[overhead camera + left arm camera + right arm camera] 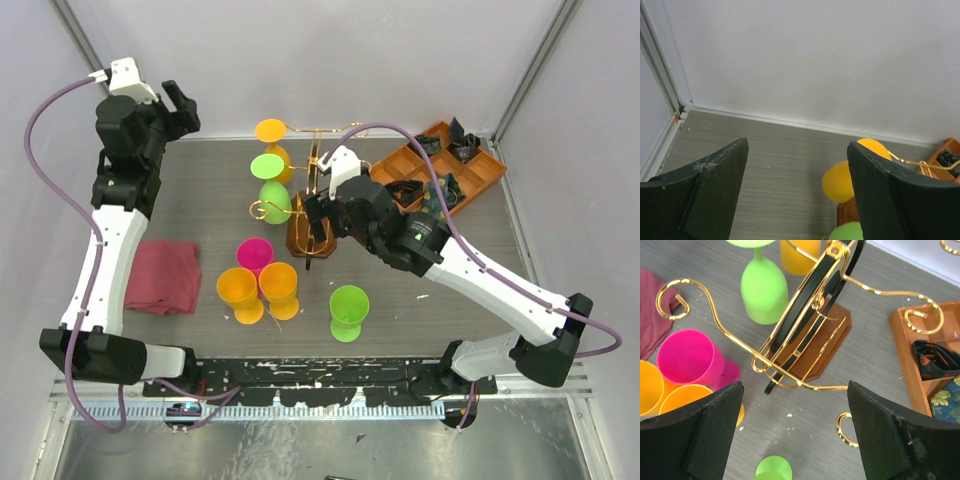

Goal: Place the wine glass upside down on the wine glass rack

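The wine glass rack (312, 185) stands mid-table, a brown wooden base (824, 342) with gold wire arms. An orange glass (272, 133) and a green glass (274, 200) hang upside down on its left arms. Upright on the table in front are a pink glass (253, 254), two orange glasses (238, 290) (279, 285) and a green glass (348, 308). My right gripper (318, 222) is open and empty above the rack base; in its wrist view (792, 390) the green glass (772, 471) lies below it. My left gripper (180, 105) is open and empty, raised at the far left.
A red cloth (163, 275) lies at the left. An orange compartment tray (482, 172) with dark items sits at the back right, close to the rack's right scrolls (925, 315). White walls enclose the table.
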